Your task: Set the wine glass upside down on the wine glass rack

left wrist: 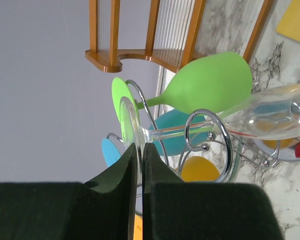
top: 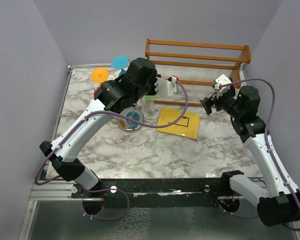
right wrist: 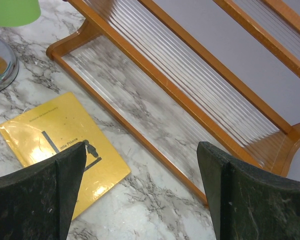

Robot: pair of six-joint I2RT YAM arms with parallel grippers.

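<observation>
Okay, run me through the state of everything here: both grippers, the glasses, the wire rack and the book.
left gripper: jaws shut on the clear glass's foot.
right gripper: jaws open, holding nothing.
clear wine glass: held by its foot, stem crossing a wire loop, not yet let go.
wine glass rack: standing upright.
green glass: hung on the rack.
yellow book: closed, lying flat.

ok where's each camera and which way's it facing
top external: above, behind the bases, looking down on the table; left arm, right arm show.
left wrist: looks along the left gripper, shut on the wine glass, toward the wire rack.
right wrist: looks down past the open right gripper at wooden shelf and book.
shared: top and right wrist both see shelf, book.
</observation>
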